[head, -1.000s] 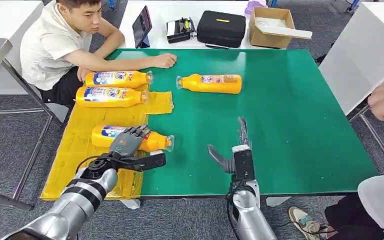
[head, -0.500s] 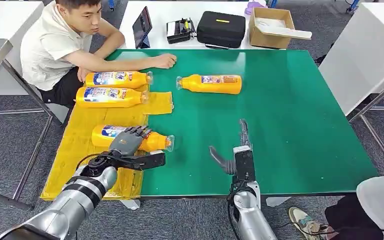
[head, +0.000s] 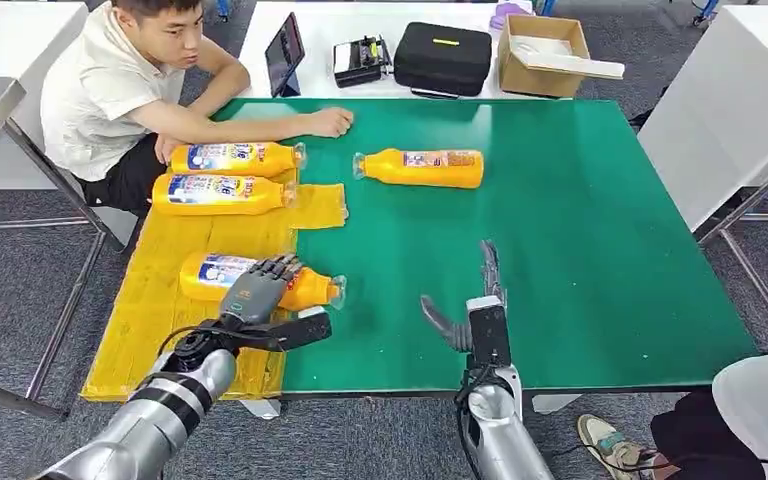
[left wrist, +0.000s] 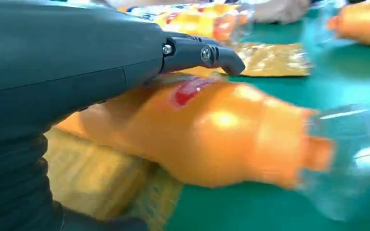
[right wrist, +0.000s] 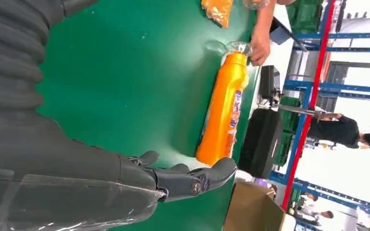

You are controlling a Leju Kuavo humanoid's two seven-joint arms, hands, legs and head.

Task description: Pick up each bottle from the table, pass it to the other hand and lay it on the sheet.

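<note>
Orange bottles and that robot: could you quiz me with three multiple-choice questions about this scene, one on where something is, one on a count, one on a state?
1. Where does the lone bottle off the sheet lie?
A. on the green table
B. on the floor
C. in the cardboard box

2. How many bottles lie on the yellow sheet?
A. one
B. three
C. five

3. How is the right robot hand?
A. holding a bottle
B. holding a tablet
C. open, holding nothing

Answers: 1 A, it lies on bare green surface; 2 B, two far ones plus the near bottle under the left robot hand; 3 C, its fingers are apart above the table.
</note>
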